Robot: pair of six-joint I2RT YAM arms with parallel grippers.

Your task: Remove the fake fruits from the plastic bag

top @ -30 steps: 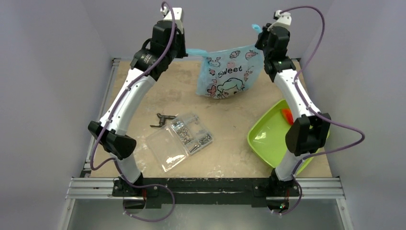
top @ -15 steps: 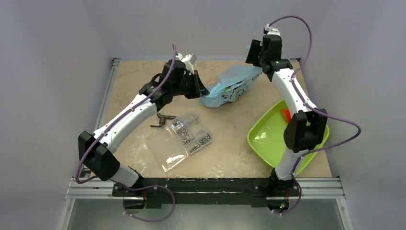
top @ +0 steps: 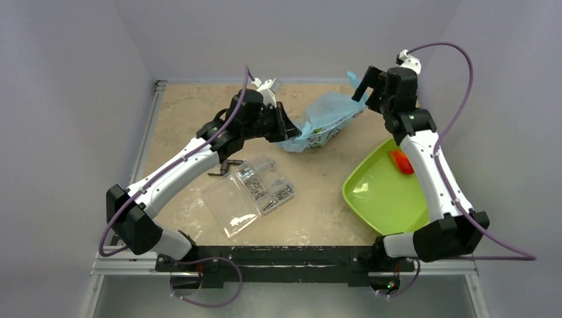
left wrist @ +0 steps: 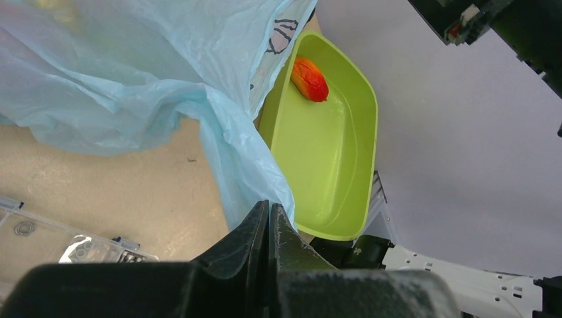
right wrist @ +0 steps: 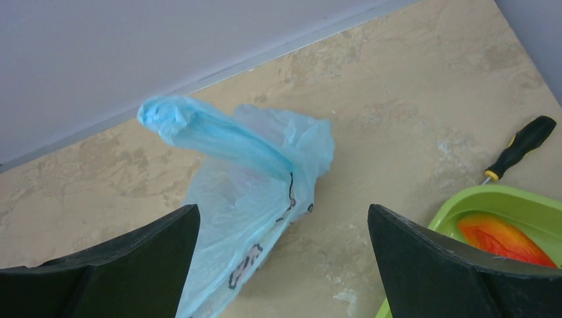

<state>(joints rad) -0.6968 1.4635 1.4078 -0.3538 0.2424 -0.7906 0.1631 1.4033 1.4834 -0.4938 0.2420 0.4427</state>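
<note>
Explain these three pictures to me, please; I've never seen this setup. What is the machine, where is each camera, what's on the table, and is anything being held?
The machine is two robot arms bolted at the near edge of a table, each ending in a two-finger gripper. The wide picture comes from a fixed camera above and behind the arms. The other two pictures come from cameras on the left and right wrists, so each shows its own black fingers.

On the table lie a light-blue plastic bag, a clear compartment box, and a lime-green tray with one orange-red fake fruit in it. A screwdriver lies beside the tray.

The left gripper is shut on an edge of the bag. The right gripper is open and holds nothing.
</note>
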